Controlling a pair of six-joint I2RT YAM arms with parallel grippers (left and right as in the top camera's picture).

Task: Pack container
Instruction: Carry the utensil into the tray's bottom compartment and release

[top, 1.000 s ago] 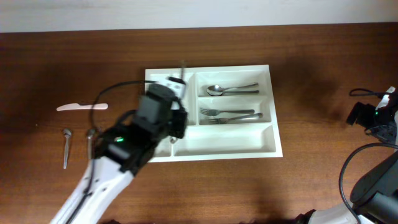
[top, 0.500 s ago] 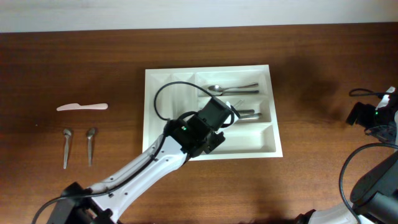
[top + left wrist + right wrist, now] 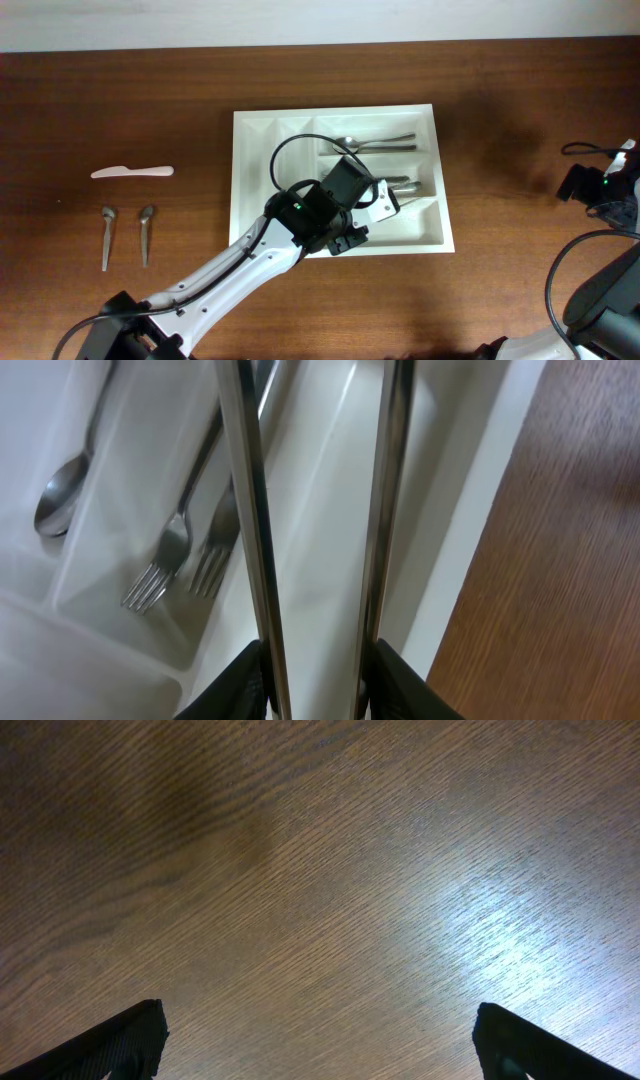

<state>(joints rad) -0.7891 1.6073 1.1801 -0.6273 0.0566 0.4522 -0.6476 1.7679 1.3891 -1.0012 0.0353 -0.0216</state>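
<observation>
The container (image 3: 425, 238), a white cutlery tray, lies mid-table. Its top wide compartment holds a spoon (image 3: 375, 143) and the middle one holds two forks (image 3: 395, 184). My left gripper (image 3: 380, 205) hovers over the bottom wide compartment. In the left wrist view the jaws (image 3: 318, 672) stand narrowly apart, each pressed against a thin metal bar (image 3: 245, 510) of a cutlery piece that runs up the frame. The tray floor (image 3: 320, 540), the forks (image 3: 170, 555) and the spoon (image 3: 60, 500) lie below. My right gripper (image 3: 320, 1040) is open and empty over bare wood.
A white plastic knife (image 3: 132, 172) and two metal spoons (image 3: 107, 235) (image 3: 147, 232) lie on the table at the left. My right arm (image 3: 600, 188) rests at the far right edge. The left arm's cable loops over the tray.
My left arm swung from the tray's narrow left compartments rightward to the wide compartments, then settled over the bottom one. The right arm has not moved.
</observation>
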